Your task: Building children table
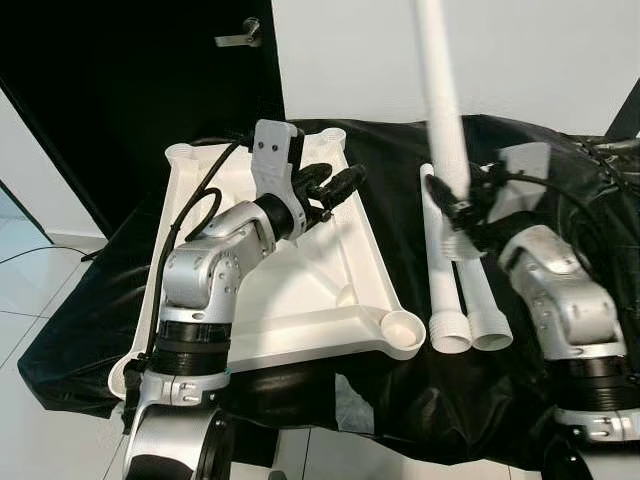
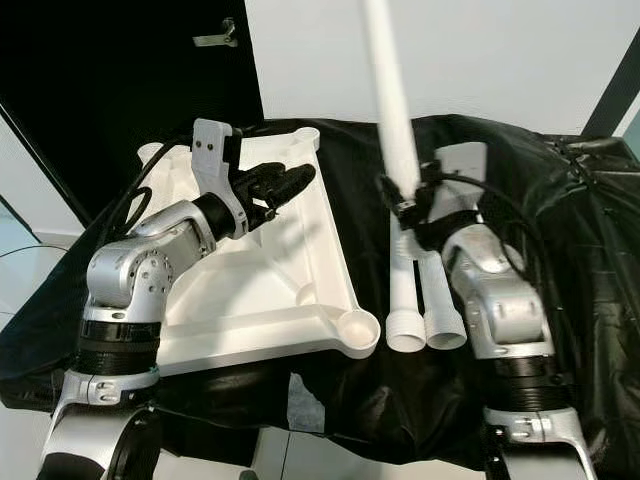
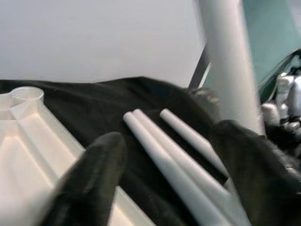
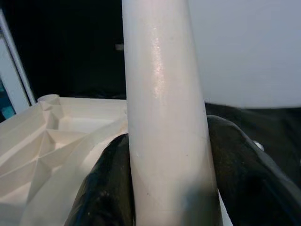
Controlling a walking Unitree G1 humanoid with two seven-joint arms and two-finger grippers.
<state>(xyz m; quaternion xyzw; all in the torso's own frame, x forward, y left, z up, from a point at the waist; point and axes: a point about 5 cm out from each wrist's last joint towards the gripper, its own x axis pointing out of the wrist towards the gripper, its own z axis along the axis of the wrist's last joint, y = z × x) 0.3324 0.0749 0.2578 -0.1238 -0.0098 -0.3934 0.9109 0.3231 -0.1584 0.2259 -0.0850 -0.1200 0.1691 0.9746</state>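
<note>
on the left lies the white tabletop (image 1: 300,290), upside down on the black-draped counter (image 1: 400,400), ribbed underside up, with round leg sockets at its corners; the near right socket (image 1: 403,328) sits by the counter's front edge. the left tool (image 1: 335,187) hovers over the tabletop's far right part, its black fingers (image 3: 89,179) parted and holding nothing, pointing across toward the legs.

just right of the tabletop, apart from its rim, two spare legs (image 1: 462,300) lie side by side on the cloth, long axes running from far to near, flared ends toward the robot.

further right, the right tool (image 2: 415,205) is closed on the raised leg (image 2: 392,110), gripping it low on the shaft; the leg stands nearly upright, leaning a little, its top out of frame and its lower end just above the lying legs.

the move to come likely turns on this: the near right socket lies to the left and nearer than the held leg, so the right arm is the closer one. the cloth between tabletop and spare legs gives open room, though the lying legs are close below.
</note>
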